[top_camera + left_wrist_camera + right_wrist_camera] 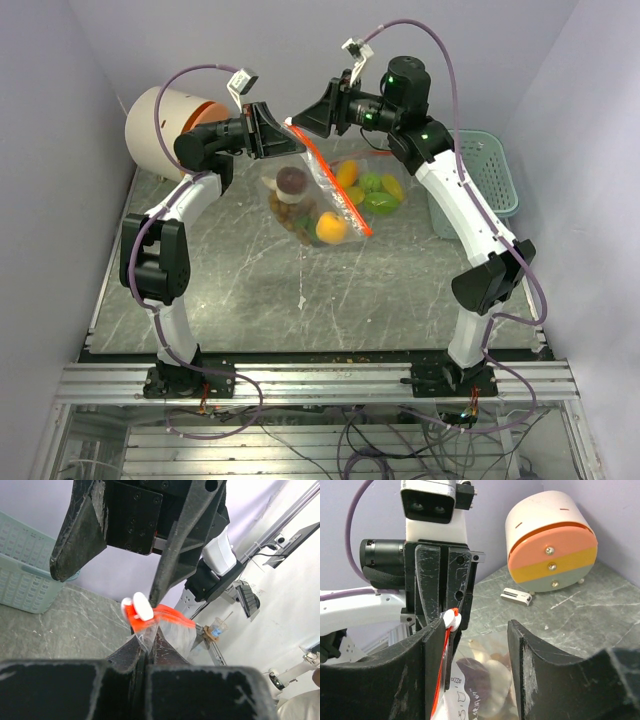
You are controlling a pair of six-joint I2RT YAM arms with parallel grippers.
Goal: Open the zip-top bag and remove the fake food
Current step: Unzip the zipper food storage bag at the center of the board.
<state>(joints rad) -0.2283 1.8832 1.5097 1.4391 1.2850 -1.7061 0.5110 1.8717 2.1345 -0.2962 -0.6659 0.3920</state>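
Observation:
The clear zip-top bag (318,168) hangs tilted between both grippers above the table, its red-orange zip strip (345,200) running down to the right. Fake food sits inside: an orange fruit (331,228), green bits (380,202) and a brown lump (292,180). My left gripper (272,132) (146,647) is shut on the bag's plastic just below the white slider (141,606). My right gripper (308,118) (475,627) is open, one finger lying against the strip and slider (452,618), with mushroom-like pieces (492,680) showing below.
A pale teal perforated basket (487,172) (25,575) stands at the back right. A cream drum with orange, yellow and grey bands (158,125) (552,545) lies at the back left, a small white clip (517,596) in front of it.

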